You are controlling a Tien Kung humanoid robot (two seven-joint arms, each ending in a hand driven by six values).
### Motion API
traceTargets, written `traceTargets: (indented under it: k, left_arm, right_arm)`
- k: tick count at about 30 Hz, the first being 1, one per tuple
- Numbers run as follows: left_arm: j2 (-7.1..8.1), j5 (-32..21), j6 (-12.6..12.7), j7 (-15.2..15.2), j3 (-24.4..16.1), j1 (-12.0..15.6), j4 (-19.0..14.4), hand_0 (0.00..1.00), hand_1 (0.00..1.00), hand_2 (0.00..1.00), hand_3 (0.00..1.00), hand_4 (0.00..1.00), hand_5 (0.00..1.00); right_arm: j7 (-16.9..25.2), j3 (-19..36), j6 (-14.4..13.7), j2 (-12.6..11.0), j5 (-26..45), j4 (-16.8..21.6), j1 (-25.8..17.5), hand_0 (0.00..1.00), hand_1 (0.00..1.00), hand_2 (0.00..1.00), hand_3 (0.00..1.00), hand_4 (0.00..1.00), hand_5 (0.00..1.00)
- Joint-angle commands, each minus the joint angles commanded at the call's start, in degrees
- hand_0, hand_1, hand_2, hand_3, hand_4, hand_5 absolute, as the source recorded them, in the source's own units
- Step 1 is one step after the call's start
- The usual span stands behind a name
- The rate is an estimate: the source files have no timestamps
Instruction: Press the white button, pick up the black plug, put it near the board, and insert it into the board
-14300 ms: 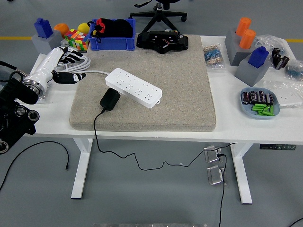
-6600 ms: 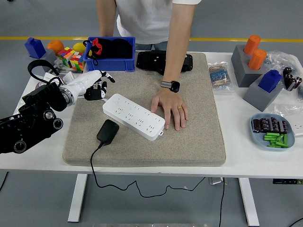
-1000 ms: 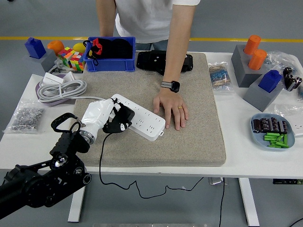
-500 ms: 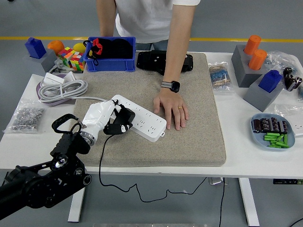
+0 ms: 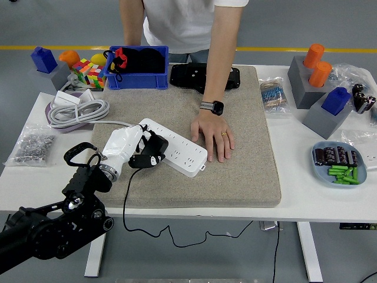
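A white power strip [image 5: 179, 148] lies slantwise on the grey mat [image 5: 235, 171]. My left hand [image 5: 141, 151], white with black fingers, is shut on the black plug [image 5: 154, 145] and holds it over the strip's left end, touching or just above it. The plug's black cord [image 5: 126, 200] hangs down over the table's front edge. A person's hand [image 5: 214, 136] rests flat on the mat, pressed against the strip's right end. The white button is hidden under my hand. My right hand is out of view.
A blue bin [image 5: 139, 61] and a black device [image 5: 203, 76] stand at the back. Coiled white cable [image 5: 75, 112] and a bag of small parts [image 5: 34, 146] lie at left. Grey blocks with orange and blue pegs [image 5: 321, 82] and a dish of batteries [image 5: 339, 162] sit at right.
My left hand with the plug has stayed still over the strip's left end over the last second. The person's hand has stayed put.
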Motion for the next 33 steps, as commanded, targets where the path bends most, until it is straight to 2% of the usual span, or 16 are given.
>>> traceTargets:
  k: [3,4,15,16,20,21,27,28,33]
  left_arm:
    - [-0.01,-0.02,0.0,-0.07,0.05,-0.02,0.06,0.214,0.353,0.369,0.533,0.943,0.025]
    - [-0.01,0.04,0.06,-0.03,0.07,-0.03,0.06,0.234,0.383,0.373,0.531,0.998,0.158]
    - [0.01,0.5,0.38,0.12,0.04,-0.06,0.04,0.238,0.394,0.372,0.534,0.998,0.186]
    - [0.01,0.52,0.46,0.1,0.05,-0.06,0.04,0.239,0.428,0.381,0.538,0.998,0.244]
    - [-0.02,0.45,0.77,-0.07,0.05,-0.02,0.1,0.239,0.428,0.381,0.538,0.998,0.244]
    - [-0.02,0.3,0.82,-0.09,0.03,0.02,0.13,0.311,0.519,0.432,0.586,0.998,0.277]
    - [-0.03,-0.03,0.7,0.01,0.02,-0.03,0.16,0.311,0.519,0.432,0.586,0.998,0.277]
    - [-0.04,0.01,0.61,0.11,0.05,-0.05,0.17,0.395,0.598,0.519,0.63,0.998,0.316]
    - [-0.06,-0.25,0.27,0.31,0.1,-0.08,0.23,0.395,0.598,0.519,0.63,0.998,0.316]
  right_arm:
    - [-0.01,0.13,0.0,0.05,-0.03,-0.04,0.04,0.666,0.675,0.635,0.623,0.697,0.475]
    - [-0.01,0.11,0.03,0.05,0.01,-0.02,0.04,0.666,0.674,0.635,0.623,0.697,0.477]
    - [-0.03,0.14,0.07,0.04,0.01,-0.03,0.02,0.666,0.674,0.634,0.623,0.697,0.475]
    - [-0.04,0.12,0.09,0.05,0.02,-0.02,0.02,0.666,0.674,0.633,0.622,0.698,0.475]
    - [-0.05,0.04,0.1,0.04,0.04,-0.04,-0.03,0.666,0.674,0.633,0.622,0.698,0.475]
    - [-0.05,0.01,0.11,0.03,0.05,-0.04,-0.06,0.665,0.674,0.634,0.622,0.699,0.474]
    - [-0.05,0.03,0.11,0.04,0.07,-0.04,0.0,0.665,0.674,0.634,0.622,0.699,0.474]
    - [-0.05,0.03,0.13,0.05,0.09,-0.04,0.0,0.666,0.674,0.634,0.62,0.699,0.472]
    - [-0.06,0.1,0.14,0.08,0.1,-0.05,0.01,0.666,0.674,0.634,0.62,0.699,0.472]
